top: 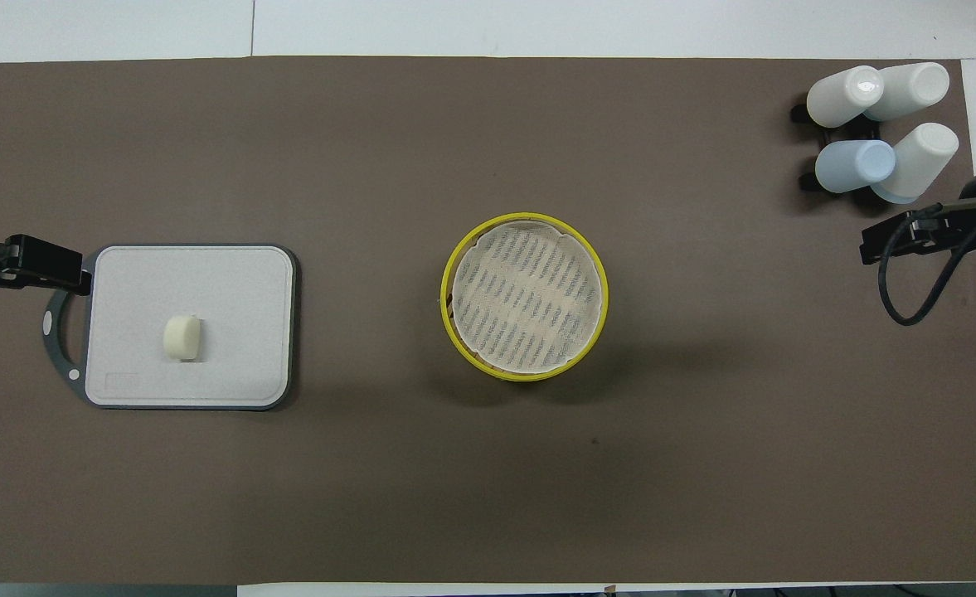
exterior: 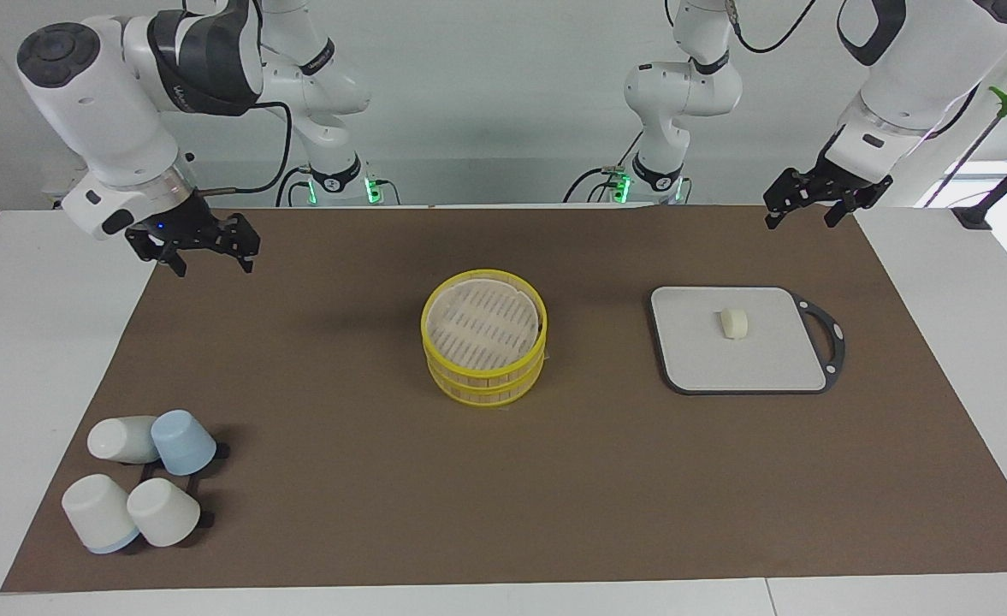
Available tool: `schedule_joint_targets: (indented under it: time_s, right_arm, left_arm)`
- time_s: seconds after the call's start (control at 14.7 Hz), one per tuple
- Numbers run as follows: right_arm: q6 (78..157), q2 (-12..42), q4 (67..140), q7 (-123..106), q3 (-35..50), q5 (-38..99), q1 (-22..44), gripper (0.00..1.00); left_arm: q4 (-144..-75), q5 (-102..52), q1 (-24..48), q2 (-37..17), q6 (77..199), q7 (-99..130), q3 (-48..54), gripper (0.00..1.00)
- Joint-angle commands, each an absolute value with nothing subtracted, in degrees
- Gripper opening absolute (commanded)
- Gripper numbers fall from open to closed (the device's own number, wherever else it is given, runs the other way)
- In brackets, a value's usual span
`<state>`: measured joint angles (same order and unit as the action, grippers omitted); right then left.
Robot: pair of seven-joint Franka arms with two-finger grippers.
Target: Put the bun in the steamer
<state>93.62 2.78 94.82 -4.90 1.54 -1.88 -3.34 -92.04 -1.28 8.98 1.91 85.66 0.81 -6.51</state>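
Cream bun [exterior: 733, 323] lay on grey board [exterior: 683, 359] toward left arm's end; steamer [exterior: 484, 335] mid-mat, uncovered. Left gripper [exterior: 811, 204] and right gripper [exterior: 202, 248], both spread, hung over mat's left and right edges, about midway. Best pinched gently across bun's sides.

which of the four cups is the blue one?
The blue cup is the one nearest the steamer, on the robots' side of the cluster. It is pale blue all over; the three other cups are white.

Overhead, the left claw [top: 19, 265] and right claw [top: 910, 236] reach in from the frame edges; their fingers are open.
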Motion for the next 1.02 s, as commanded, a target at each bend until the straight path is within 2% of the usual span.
schedule_joint_targets:
  time_s: [0.0,0.2,0.41,0.68,0.82,0.95]
  right_arm:
    - [97.28,1.67,96.85,-2.30,2.54,-1.68,-2.38,1.00]
    - [99.84,4.03,96.42,7.96,2.72,-1.23,3.67,1.00]
    - [103.26,5.79,96.59,14.40,2.72,2.00,7.72,1.00]
    - [108.00,9.92,95.80,30.98,2.72,2.11,20.10,1.00]
    - [108.90,14.21,91.52,37.94,2.64,1.85,26.16,1.00]
    - [108.98,16.86,88.87,41.64,2.64,1.76,29.52,1.00]
  left_arm:
    - [-92.72,-1.14,9.84,2.90,85.43,0.97,-7.12,1.00]
    - [-94.74,-1.05,9.32,4.13,85.08,1.32,-7.21,1.00]
    - [-100.44,-1.05,9.23,6.93,85.95,0.97,-7.21,1.00]
    - [-109.75,-1.05,9.14,11.06,94.90,0.09,-7.21,1.00]
    - [-115.55,-1.05,9.14,13.09,100.08,0.09,-7.21,1.00]
    - [-118.90,-0.97,9.05,13.27,103.17,0.00,-7.21,1.00]
